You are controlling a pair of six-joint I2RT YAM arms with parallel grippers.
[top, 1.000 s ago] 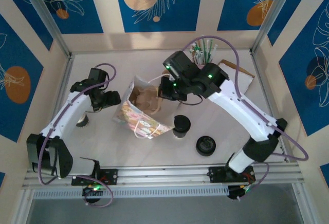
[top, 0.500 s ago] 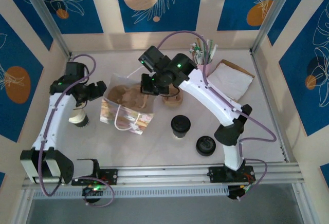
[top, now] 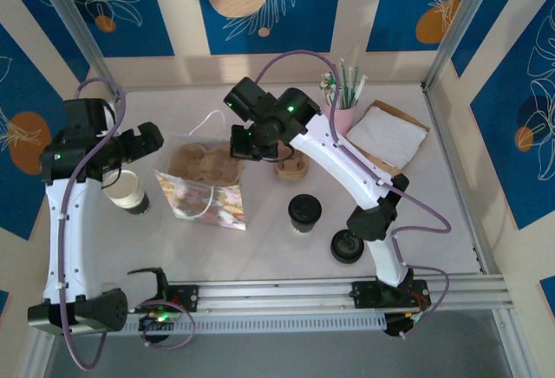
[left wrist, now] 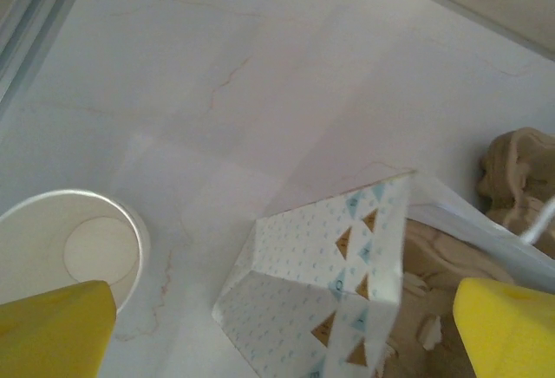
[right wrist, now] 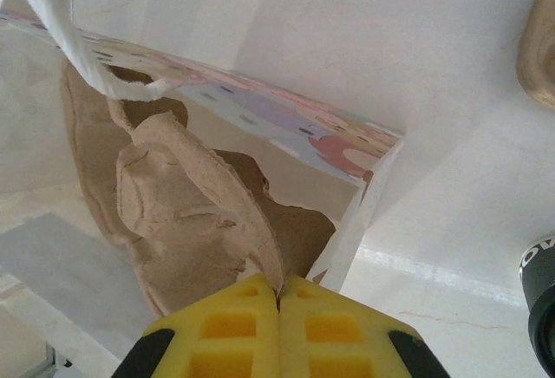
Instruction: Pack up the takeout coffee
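Observation:
The takeout coffee [top: 304,211] is a white cup with a dark band and a black lid, standing right of the patterned paper bag [top: 205,189]; its lid [right wrist: 543,302] also peeks in at the right wrist view's edge. A brown pulp cup carrier [top: 206,163] sits in the bag's open mouth. My right gripper [top: 244,147] [right wrist: 279,296] is shut on the carrier's [right wrist: 186,213] edge, just inside the bag [right wrist: 286,122]. My left gripper [top: 143,144] [left wrist: 282,335] is open, with the bag's left corner [left wrist: 329,283] below its yellow fingers [left wrist: 52,330].
A cream cup [top: 129,192] [left wrist: 87,248] with a dark band near its base stands left of the bag. A spare black lid [top: 347,245] lies near the front. A second pulp piece [top: 291,166], the pink cup of straws [top: 343,111] and napkins [top: 386,135] sit further back.
Both arms have swung left, and the bag with the carrier has been dragged left with them. The left gripper has drawn back off the bag, uncovering the cream cup.

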